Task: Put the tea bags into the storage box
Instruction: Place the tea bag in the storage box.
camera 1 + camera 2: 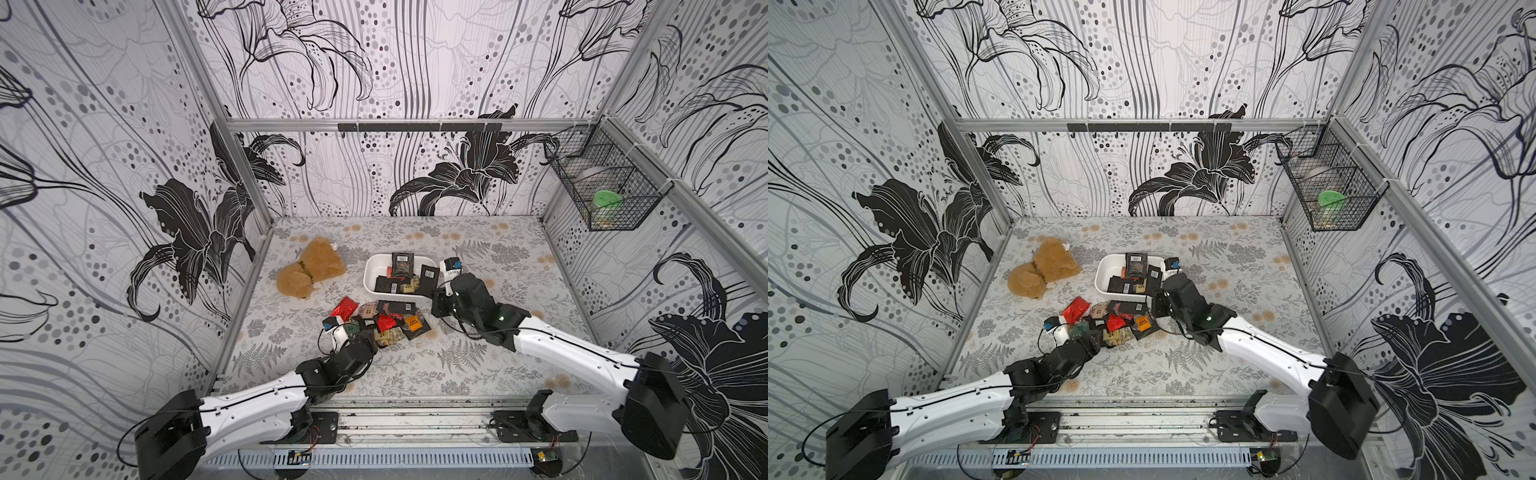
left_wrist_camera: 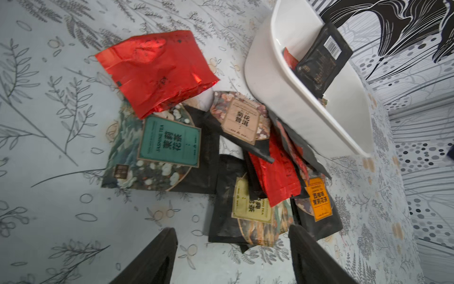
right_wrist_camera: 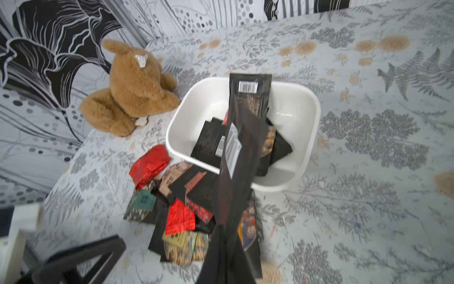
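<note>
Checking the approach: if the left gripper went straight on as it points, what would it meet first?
Probably the yellow-labelled black tea bag at the pile's near edge. The open left gripper faces it, but depth is unclear.

Beside the box (image 1: 374, 266), lower tea bags (image 1: 384, 328) lie buried; the right gripper (image 3: 226, 265) is blurred and cut off.

- Lighting: bright, even and diffuse in both top views — shadows under the arms soft and faint.
- Glare: white glints on the creased red foil sachet (image 2: 157, 71).
- Blur: right wrist view smeared; black sachet (image 3: 243, 152) streaked, plush toy (image 3: 132, 91) soft.
- Distortion: corner post (image 1: 193, 62) leans outward — wide-angle stretch at the edges.
</note>
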Controlling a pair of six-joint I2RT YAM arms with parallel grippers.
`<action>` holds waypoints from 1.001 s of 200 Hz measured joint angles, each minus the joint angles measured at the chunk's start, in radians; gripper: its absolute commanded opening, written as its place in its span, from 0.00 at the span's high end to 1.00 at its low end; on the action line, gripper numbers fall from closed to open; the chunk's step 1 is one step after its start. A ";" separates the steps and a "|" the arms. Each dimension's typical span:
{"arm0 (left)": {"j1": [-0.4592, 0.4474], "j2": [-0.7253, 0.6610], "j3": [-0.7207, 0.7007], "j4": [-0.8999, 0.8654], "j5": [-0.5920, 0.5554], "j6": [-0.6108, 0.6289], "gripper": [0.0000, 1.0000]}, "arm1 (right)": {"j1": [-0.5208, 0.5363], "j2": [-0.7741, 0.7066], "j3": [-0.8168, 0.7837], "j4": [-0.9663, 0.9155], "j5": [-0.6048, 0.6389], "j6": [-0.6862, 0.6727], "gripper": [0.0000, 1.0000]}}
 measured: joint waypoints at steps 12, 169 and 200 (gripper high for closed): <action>0.000 -0.024 -0.022 -0.001 0.000 -0.012 0.23 | -0.032 0.088 0.068 0.013 -0.010 0.011 1.00; 0.000 -0.077 -0.001 -0.103 -0.006 -0.035 0.19 | -0.077 0.533 0.417 -0.106 0.007 -0.018 0.70; 0.000 -0.077 0.049 -0.114 -0.010 -0.028 0.19 | -0.077 0.404 0.309 -0.129 0.029 -0.037 0.69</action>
